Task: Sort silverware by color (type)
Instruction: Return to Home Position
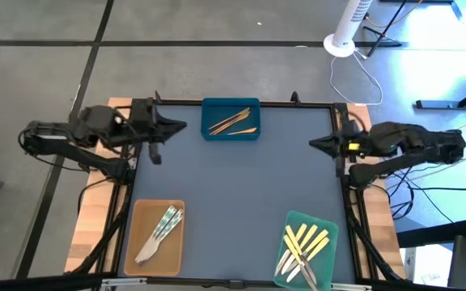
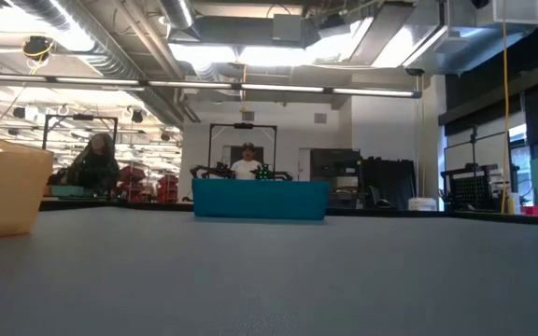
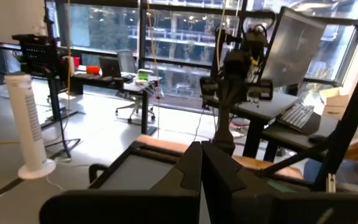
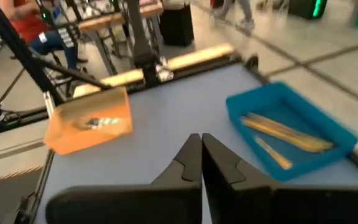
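silverware (image 1: pixel 233 121) laid in three trays.
left gripper (image 1: pixel 180 125) and right gripper (image 1: pixel 314 144) are held at the left and right edges of the table (image 1: pixel 241 194), fingers together. brown pieces (image 1: pixel 235 123) are laid in the far blue tray (image 1: pixel 210 133), silvery pieces (image 1: pixel 162 226) in the near-left tan tray (image 1: pixel 144 214), yellow pieces (image 1: pixel 306 242) in the near-right green tray (image 1: pixel 298 217).

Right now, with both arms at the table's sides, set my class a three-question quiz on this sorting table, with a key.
1. True or false: the blue tray holds the wood-brown utensils.
2. Which tray holds the pale yellow utensils? A: tan tray. B: green tray. C: blue tray.
3. Fill in: the left gripper and the right gripper are both ____ and hold nothing.
Key: 1 true; 2 B, the green tray; 3 shut.
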### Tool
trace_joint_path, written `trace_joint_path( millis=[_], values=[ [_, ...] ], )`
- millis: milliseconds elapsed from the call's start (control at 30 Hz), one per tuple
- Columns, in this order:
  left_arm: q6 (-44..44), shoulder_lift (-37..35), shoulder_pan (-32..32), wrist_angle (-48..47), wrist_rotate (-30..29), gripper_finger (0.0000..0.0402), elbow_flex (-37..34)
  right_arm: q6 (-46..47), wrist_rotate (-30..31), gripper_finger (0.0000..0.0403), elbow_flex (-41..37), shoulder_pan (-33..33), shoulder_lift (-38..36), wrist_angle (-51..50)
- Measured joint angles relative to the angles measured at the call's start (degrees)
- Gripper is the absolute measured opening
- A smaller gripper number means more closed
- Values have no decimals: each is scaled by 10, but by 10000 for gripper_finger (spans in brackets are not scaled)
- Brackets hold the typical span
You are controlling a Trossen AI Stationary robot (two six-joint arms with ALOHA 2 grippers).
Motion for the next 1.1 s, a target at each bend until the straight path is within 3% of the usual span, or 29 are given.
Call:
trace_joint_path(
  millis=[300, 667, 833, 1100],
  values=[
    [0, -89, 0, -89, 0, 0, 0, -69, -26, 0, 54, -78, -57, -38],
    [35, -158, 0, -194, 0, 0, 0, -126, -26, 0, 94, -82, -96, -116],
    [71, -159, 0, -238, 2, 0, 0, -126, -21, 0, 82, -82, -104, -149],
    [100, -166, 0, -201, 40, 0, -49, -132, -36, 0, -1, -82, -120, -124]
  ],
)
